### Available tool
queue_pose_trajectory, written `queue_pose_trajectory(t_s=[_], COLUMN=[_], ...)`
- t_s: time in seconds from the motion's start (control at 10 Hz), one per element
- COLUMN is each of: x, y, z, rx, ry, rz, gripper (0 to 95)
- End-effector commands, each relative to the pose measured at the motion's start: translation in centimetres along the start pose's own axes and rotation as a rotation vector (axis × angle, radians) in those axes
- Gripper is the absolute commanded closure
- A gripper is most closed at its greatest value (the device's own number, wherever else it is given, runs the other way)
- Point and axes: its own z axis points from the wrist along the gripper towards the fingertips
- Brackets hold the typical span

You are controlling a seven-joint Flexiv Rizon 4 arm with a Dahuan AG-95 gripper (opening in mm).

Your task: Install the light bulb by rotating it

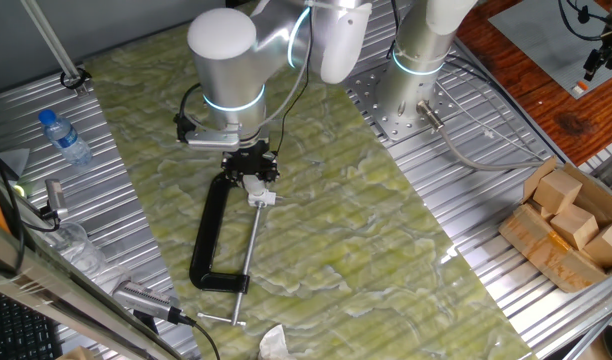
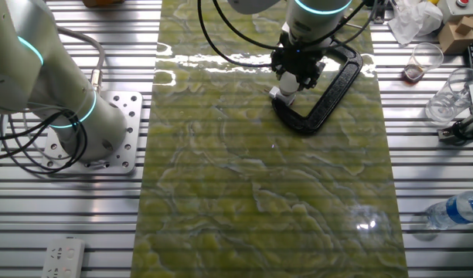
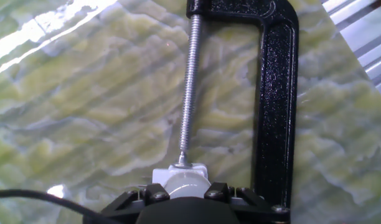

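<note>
While the black two-finger gripper (image 3: pixel 181 198) sits closed down around the small pale grey-white rounded light bulb (image 3: pixel 185 185), the bulb rests in a white square socket block (image 3: pixel 180 172) at the tip of the silver threaded screw (image 3: pixel 188 87) of the large black metal C-clamp (image 3: pixel 274 106). The bulb looks light, smooth, slippery and fragile, so gentle pressure around its widest round part seems wisest for twisting.

My gripper (image 3: pixel 183 198) hides most of the light bulb (image 3: pixel 184 183) between its fingers; the picture's lower edge crops both, so their contact stays unclear.
</note>
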Motion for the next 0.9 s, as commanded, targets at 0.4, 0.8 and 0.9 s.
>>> queue_pose_trajectory(t_s=[0.4,0.8,0.9], x=[0.09,0.09,0.09], y=[-0.1,-0.1,-0.1], z=[0.08,0.08,0.08], rx=[0.008,0.009,0.011], ry=[0.015,0.027,0.027], rz=[0.293,0.642,0.735], gripper=[95.0,95.0,95.0])
